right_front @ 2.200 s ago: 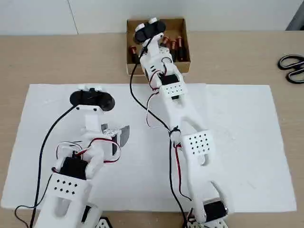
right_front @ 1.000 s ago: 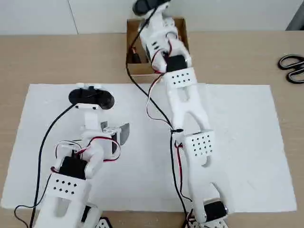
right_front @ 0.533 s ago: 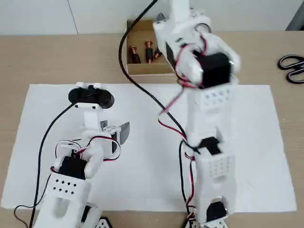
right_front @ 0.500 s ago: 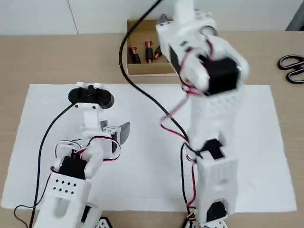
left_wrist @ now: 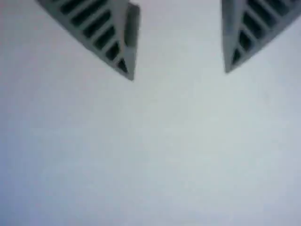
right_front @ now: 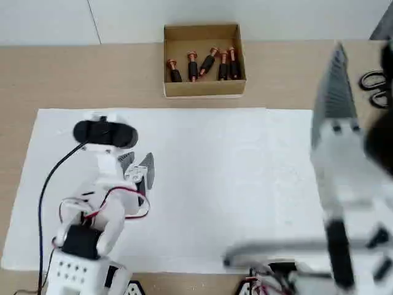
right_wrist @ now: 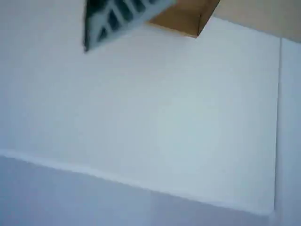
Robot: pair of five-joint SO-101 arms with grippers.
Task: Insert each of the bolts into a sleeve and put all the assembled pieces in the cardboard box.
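Wooden table, white sheet | cardboard box upper centre, five sleeved bolts lying inside | no loose pieces seen on sheet; task looks finished | left pincer lower left, spread, empty | right pincer at right edge, state cannot be told

Five assembled pieces in cardboard box, left gripper over white sheet

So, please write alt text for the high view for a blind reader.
Five copper-headed bolts in black sleeves lie in a brown cardboard box at the far side of a wooden table. Nearer, the left gripper hangs open over a white paper sheet; the right arm stands at its right edge.
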